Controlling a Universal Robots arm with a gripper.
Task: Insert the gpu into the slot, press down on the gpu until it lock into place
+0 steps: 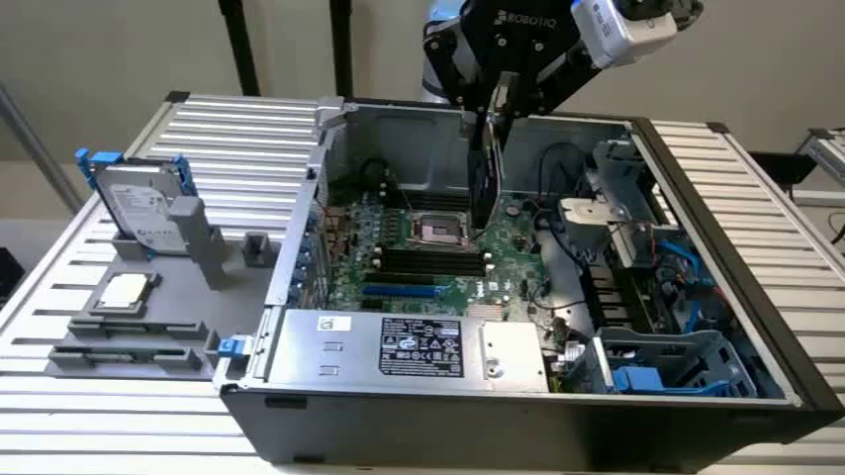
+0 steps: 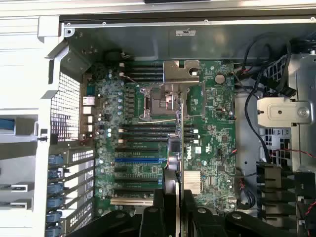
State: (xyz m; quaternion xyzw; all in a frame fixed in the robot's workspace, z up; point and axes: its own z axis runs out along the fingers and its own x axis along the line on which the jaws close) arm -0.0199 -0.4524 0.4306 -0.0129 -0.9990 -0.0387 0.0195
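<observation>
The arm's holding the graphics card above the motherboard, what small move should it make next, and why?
Probably carry the gpu across the motherboard toward the blue slot before lowering it. The fingers grip the card, which hangs over the CPU socket, well apart from the slot and not lined up with it.

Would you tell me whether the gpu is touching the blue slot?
Apart. The exterior view shows the gpu hanging in the gripper above the motherboard, while the slot lies bare off to one side.
</observation>
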